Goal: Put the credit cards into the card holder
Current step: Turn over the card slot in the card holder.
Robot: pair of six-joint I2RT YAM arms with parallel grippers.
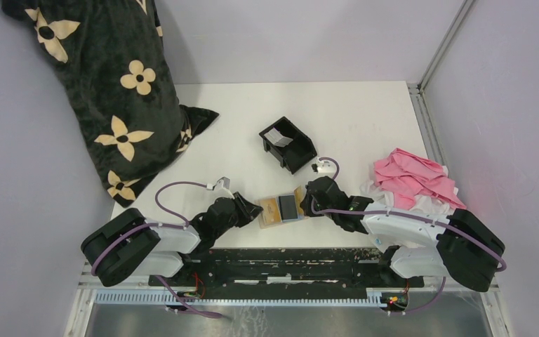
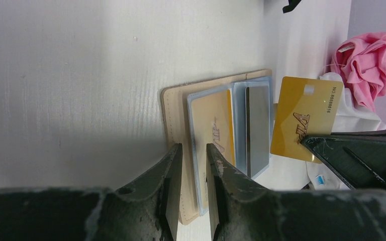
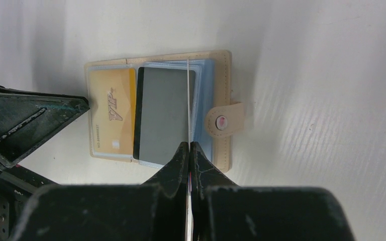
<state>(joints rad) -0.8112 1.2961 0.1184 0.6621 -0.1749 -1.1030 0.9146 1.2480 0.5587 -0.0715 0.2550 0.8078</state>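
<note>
right claw: clenched on a gold card, held on edge right over the open holder
left claw: partly released, straddling the holder's left edge, grip unclear
</note>
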